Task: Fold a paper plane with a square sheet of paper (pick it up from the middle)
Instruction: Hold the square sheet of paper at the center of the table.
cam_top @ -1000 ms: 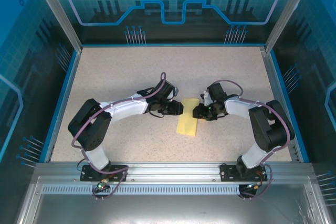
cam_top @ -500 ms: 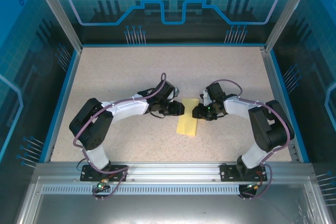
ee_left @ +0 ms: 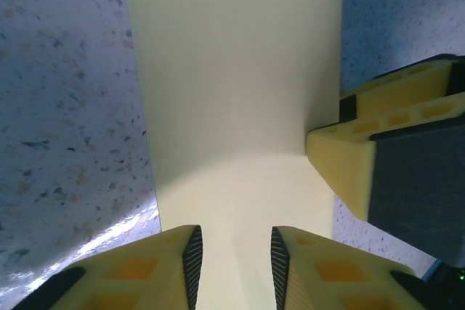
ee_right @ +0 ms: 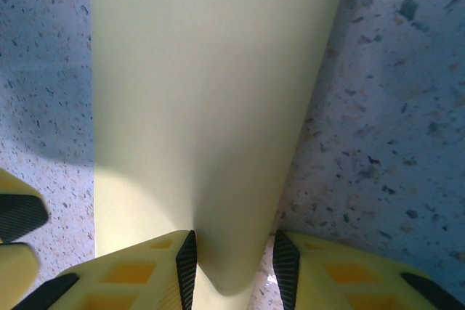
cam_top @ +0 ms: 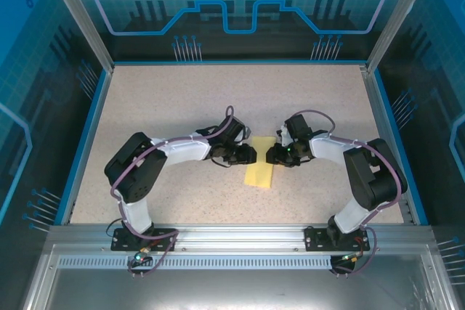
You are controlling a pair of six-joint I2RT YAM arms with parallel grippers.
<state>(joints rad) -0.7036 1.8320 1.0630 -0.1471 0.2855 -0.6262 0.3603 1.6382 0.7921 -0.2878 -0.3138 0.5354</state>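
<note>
Left wrist view: the pads (ee_left: 192, 259) of the left gripper (ee_left: 232, 252) stand a narrow gap apart. The square sheet of paper (ee_left: 232, 92) runs flat beneath that gap and under both fingers. Nothing is clamped between the pads. The jaws straddle the paper from above, and whether the tips press it to the surface cannot be told. This posture suits pinning a layer flat rather than lifting it.

In the right wrist view, the pads (ee_right: 187, 263) of the right gripper (ee_right: 232, 259) are likewise parted. One long edge of the paper tapers into the gap and the paper passes under the left pad. A sliver of table shows between the paper and the other pad, so the paper is not clenched here either.

The two grippers face each other across the width of the paper. One finger of the opposing gripper sits at the paper's far long edge in the left wrist view. The opposed placement probably holds both long edges steady while a lengthwise crease is set.

In the overhead view the paper is a narrow pale-yellow strip, already folded over. It lies on the speckled table (cam_top: 182, 107) at centre, its far end between the grippers and its near end free. No pointed nose is visible, so the plane is judged to be at an early fold.
</note>
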